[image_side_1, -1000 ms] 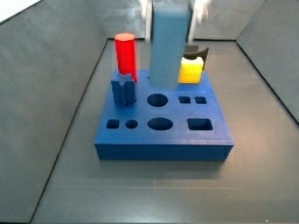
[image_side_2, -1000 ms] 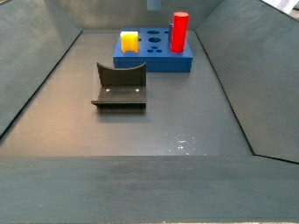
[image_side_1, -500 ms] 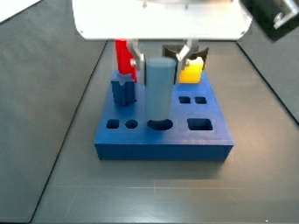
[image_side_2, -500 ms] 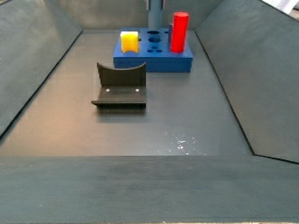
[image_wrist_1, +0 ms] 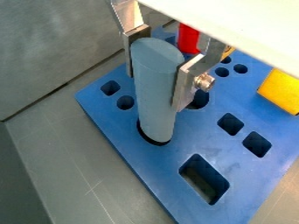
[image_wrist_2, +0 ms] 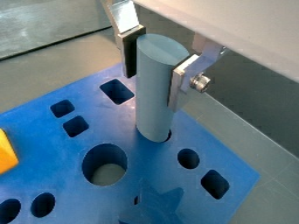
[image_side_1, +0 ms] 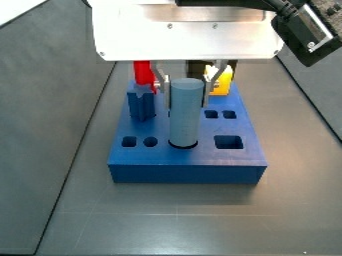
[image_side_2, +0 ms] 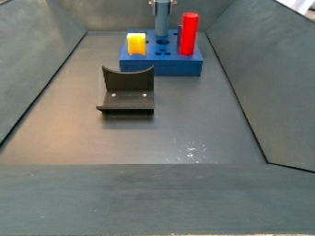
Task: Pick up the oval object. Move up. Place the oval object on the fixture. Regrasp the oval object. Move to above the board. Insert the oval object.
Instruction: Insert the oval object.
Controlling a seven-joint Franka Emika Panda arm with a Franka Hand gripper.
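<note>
Above the dark floor (image_side_2: 147, 138), the tool (image_wrist_1: 160, 54) clamps the oval object (image_wrist_1: 155, 92) upright just over its hole in the board (image_wrist_1: 152, 162).

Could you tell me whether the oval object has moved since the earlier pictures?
Yes. The oval object, held by the gripper, has come down to the mouth of its hole in the board, judged against the red peg.
</note>
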